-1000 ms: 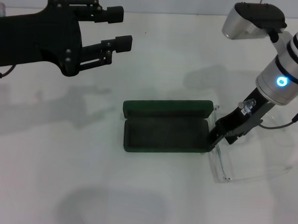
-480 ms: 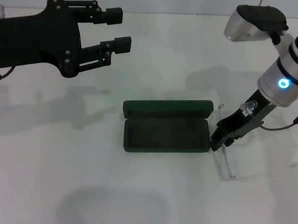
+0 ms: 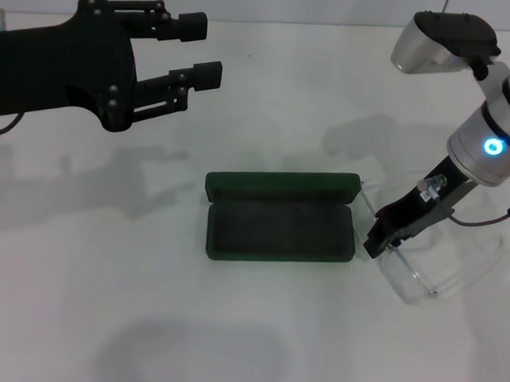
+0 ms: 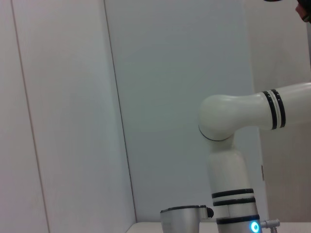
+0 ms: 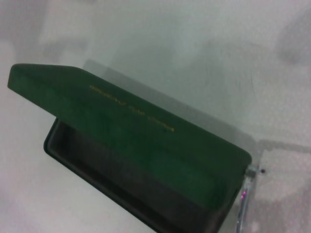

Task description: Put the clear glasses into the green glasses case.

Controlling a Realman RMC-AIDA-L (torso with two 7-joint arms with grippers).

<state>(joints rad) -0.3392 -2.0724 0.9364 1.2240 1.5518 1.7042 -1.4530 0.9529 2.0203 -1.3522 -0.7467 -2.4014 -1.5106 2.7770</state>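
Note:
The green glasses case (image 3: 279, 229) lies open at the table's middle, its lid (image 5: 131, 116) with gold lettering raised at the back. The clear glasses (image 3: 421, 281) sit just right of the case. My right gripper (image 3: 379, 242) is closing on the middle of their frame, close to the case's right edge. One clear arm (image 5: 243, 213) of the glasses shows beside the case corner in the right wrist view. My left gripper (image 3: 203, 47) hangs open and empty at the far left, well above and away from the case.
The white table (image 3: 145, 322) carries only the case and glasses. The left wrist view shows a pale wall and my right arm (image 4: 233, 145).
My right gripper has moved right with the glasses, which swung out away from the case. The case has shifted slightly left. The left arm has not moved.

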